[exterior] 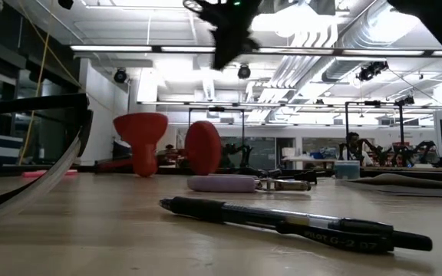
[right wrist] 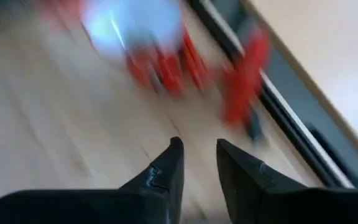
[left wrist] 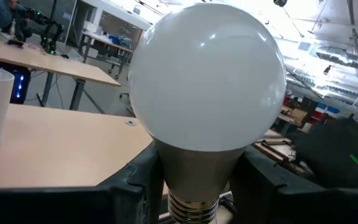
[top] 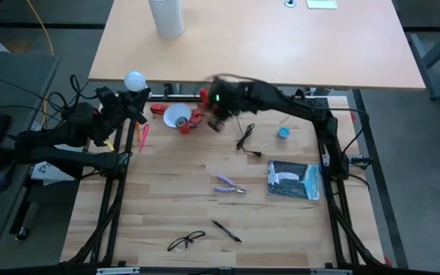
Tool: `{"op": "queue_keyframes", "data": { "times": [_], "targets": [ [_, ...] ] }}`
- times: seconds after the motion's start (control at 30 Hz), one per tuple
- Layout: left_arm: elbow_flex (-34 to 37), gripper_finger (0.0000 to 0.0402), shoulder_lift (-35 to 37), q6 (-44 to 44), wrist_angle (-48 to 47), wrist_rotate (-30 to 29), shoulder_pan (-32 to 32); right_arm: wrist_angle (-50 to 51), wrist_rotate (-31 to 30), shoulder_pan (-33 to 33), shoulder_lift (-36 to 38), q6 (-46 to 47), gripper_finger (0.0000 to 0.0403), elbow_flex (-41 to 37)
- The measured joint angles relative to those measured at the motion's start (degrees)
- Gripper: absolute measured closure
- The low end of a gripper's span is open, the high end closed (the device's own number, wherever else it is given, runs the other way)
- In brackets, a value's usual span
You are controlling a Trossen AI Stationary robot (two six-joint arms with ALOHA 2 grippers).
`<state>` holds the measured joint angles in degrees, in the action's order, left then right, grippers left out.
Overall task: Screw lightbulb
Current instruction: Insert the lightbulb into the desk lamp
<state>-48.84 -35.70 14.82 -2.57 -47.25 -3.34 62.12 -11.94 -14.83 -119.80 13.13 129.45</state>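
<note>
Filling almost the whole left wrist view, the lightbulb stood globe-up with its narrower neck pinched between the left gripper's two dark fingers, the threaded base just visible below. From above, the lightbulb sat at the far left of the work table, close to the edge of the pale desk behind it, with the left gripper clamped beneath it.

Just to the right of it lay the red lamp, tipped on its side with its white-lined shade facing up. The right gripper hovered just beside the lamp; in its own wrist view the fingers stood a narrow gap apart with nothing between them, above the blurred lamp.

Farther out on the wooden table were a black cable, a small blue roll, purple-handled pliers, a dark packet, a black pen and a pair of glasses. A tall white cylinder stood on the pale desk.
</note>
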Motion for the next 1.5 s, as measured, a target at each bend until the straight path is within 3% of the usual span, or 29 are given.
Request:
{"op": "queue_keyframes", "data": {
  "times": [0.13, 0.27, 0.43, 0.57, 0.8, 0.93, 1.2, 1.5],
  "targets": [
    [0.0, 0.0268, 0.3, 0.0, 1.9, 0.2, 0.0, -21.1, 9.2, -5.0, -3.6, 6.5, 0.0384, 0.0],
    [0.0, 0.0268, 0.4, -0.4, 4.1, 0.3, 0.1, -37.3, 18.7, -9.6, -10.8, 20.7, 0.0399, 0.1],
    [0.0, 0.0268, 0.4, 0.1, 4.3, 0.4, 0.0, -49.2, 25.0, -10.6, -19.5, 35.1, 0.0402, -0.1],
    [0.0, 0.0268, 0.4, 0.3, 4.2, 0.5, 0.0, -53.0, 27.5, -9.4, -23.0, 39.5, 0.0402, -0.1],
    [0.0, 0.0268, 0.4, 0.6, 4.2, 0.5, 0.0, -51.2, 18.4, -7.2, -23.9, 40.4, 0.0403, 0.0],
    [0.0, 0.0268, 0.4, 1.1, 4.2, 0.5, 0.0, -49.6, 23.4, -7.6, -23.9, 37.0, 0.0403, 0.1],
    [0.0, 0.0268, 0.4, 1.1, 4.2, 0.4, 0.0, -31.7, 28.8, -4.4, -21.9, 24.9, 0.0403, 0.2],
    [0.0, 0.0268, 0.4, 1.1, 4.2, 0.4, 0.0, -9.2, 20.7, -3.5, -18.8, 12.5, 0.0403, 0.1]
  ]
}}
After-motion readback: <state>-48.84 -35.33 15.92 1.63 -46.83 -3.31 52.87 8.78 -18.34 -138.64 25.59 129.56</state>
